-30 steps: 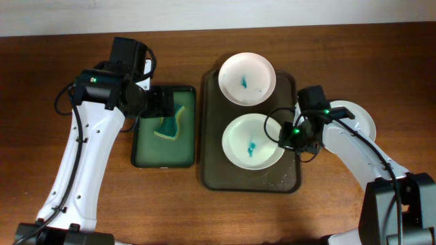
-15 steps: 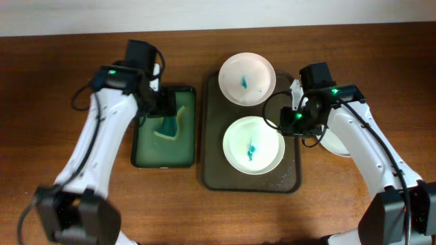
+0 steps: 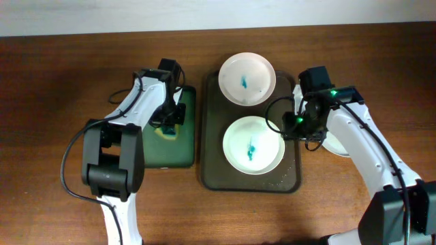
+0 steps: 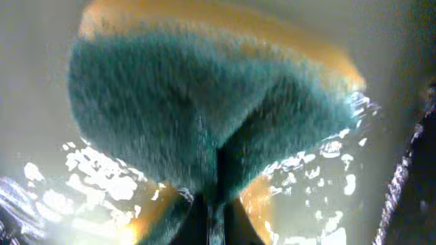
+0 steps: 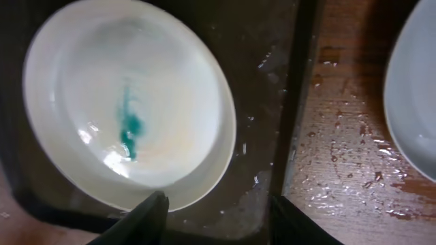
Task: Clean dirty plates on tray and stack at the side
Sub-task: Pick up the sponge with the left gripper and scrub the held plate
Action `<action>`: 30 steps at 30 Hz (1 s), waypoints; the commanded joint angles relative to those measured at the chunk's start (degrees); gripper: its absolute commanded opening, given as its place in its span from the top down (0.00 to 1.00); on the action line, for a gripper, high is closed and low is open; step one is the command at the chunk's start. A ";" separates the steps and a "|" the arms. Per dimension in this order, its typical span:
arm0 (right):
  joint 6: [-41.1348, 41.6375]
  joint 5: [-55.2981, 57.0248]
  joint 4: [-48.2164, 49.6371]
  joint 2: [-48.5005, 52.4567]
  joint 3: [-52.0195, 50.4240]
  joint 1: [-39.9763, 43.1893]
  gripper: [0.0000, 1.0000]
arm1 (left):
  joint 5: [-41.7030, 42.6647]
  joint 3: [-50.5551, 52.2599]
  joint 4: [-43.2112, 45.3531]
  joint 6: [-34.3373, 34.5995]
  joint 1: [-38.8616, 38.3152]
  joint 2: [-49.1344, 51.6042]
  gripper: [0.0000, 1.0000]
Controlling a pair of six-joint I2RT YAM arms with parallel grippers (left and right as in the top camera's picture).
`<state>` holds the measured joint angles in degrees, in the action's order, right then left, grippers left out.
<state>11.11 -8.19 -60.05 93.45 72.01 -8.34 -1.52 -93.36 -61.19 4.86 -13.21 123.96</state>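
The left tool [image 3: 170, 117] pinches a wet sponge [image 4: 204, 102] directly beneath it; the right tool [image 5: 218, 219], partly open, hovers over a blue-stained plate [image 5: 129, 102].

stained plate [image 5: 129, 102] on tray [image 5: 269, 88] | end effector [image 5: 218, 202] partly open at plate rim | second plate [image 5: 415, 88] right

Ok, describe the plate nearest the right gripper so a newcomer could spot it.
Find the dark tray mid-table, holding two teal-stained white plates. Yours is the near plate, at the robot's end; the far plate lies at the tray's other end.
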 commanded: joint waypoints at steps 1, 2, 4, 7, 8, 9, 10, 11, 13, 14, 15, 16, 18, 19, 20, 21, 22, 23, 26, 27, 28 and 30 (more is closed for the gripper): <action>-0.37 3.96 3.63 -0.07 -2.21 0.28 0.51 | 0.44 -7.50 -8.61 -1.09 -0.13 1.95 1.00; -0.35 3.85 6.01 -0.07 -3.28 0.26 0.51 | 0.46 -10.32 -11.19 -1.07 -0.13 1.95 1.00; -0.37 3.74 7.87 -0.04 -4.92 0.28 0.51 | 0.46 -16.33 -15.52 -1.07 -0.13 1.92 1.00; -0.44 3.13 8.17 1.46 -6.29 0.26 0.53 | 0.94 -23.10 -20.22 -1.05 -0.13 1.90 1.00; -1.60 1.86 8.79 2.60 -7.02 0.26 0.55 | 1.38 -24.61 -21.55 -1.05 -0.13 1.90 1.00; -2.14 0.68 9.77 4.50 -7.67 0.28 0.56 | 1.92 -27.08 -23.65 -1.07 -0.13 1.79 1.00; -2.12 0.68 10.60 6.40 -7.74 0.26 0.61 | 1.99 -29.64 -25.90 -1.11 -0.13 1.42 1.00; -2.12 0.44 11.50 7.50 -7.74 0.26 0.63 | 1.99 -31.65 -27.82 -1.11 -0.13 0.59 1.00; -2.34 -0.22 14.29 10.36 -7.74 0.26 0.70 | 2.21 -33.70 -28.92 -1.07 -0.13 -3.17 1.00; -2.32 -0.59 14.99 11.80 -7.74 0.26 0.73 | 2.21 -33.70 -28.39 -1.07 -0.13 -5.68 1.00; -2.34 -1.05 15.10 12.83 -7.74 0.26 0.78 | 2.21 -33.70 -28.11 -1.07 -0.13 -7.17 1.00; -2.32 -1.99 15.13 13.99 -7.74 0.26 0.85 | 2.32 -33.68 -28.30 -1.07 -0.13 -8.37 1.00; -2.27 -2.14 15.80 15.28 -7.74 0.26 0.96 | 6.27 -33.68 -28.46 -1.07 -0.15 -8.96 1.00; -1.36 -2.12 16.22 15.63 -7.74 0.26 0.96 | 10.64 -33.46 -28.00 -1.07 -0.26 -8.90 1.00; 0.17 -2.12 16.48 15.67 -7.74 0.26 0.96 | 13.84 -32.89 -26.64 -1.05 -0.92 -8.90 1.00; 0.28 -2.10 16.63 15.67 -7.72 0.26 0.96 | 13.97 -32.24 -25.05 -0.37 -2.23 -8.79 1.00; 0.26 -1.88 16.57 15.67 -7.72 0.26 0.96 | 13.99 -31.32 -23.80 0.94 -3.63 -8.63 1.00; 0.26 -1.88 16.48 15.67 -7.72 0.26 0.96 | 13.97 -29.53 -21.90 2.99 -5.60 -8.57 1.00; 0.26 -1.88 16.15 15.67 -7.72 0.26 0.96 | 13.11 -18.88 -12.00 11.80 -11.87 -8.57 1.00; 0.26 -1.88 16.17 15.67 -7.74 0.26 0.96 | 13.14 -14.53 -8.57 15.21 -13.86 -8.57 1.00; 0.28 -1.88 16.15 15.67 -7.72 0.26 0.96 | 13.18 -10.01 -5.01 18.64 -15.76 -8.57 1.00; 0.28 -1.90 16.17 15.67 -7.72 0.26 0.96 | 17.18 -0.50 5.77 22.53 -19.85 -8.52 1.00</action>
<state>10.52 -11.75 -44.31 107.09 64.84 -7.92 11.09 -101.56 -62.81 20.10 -29.58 116.03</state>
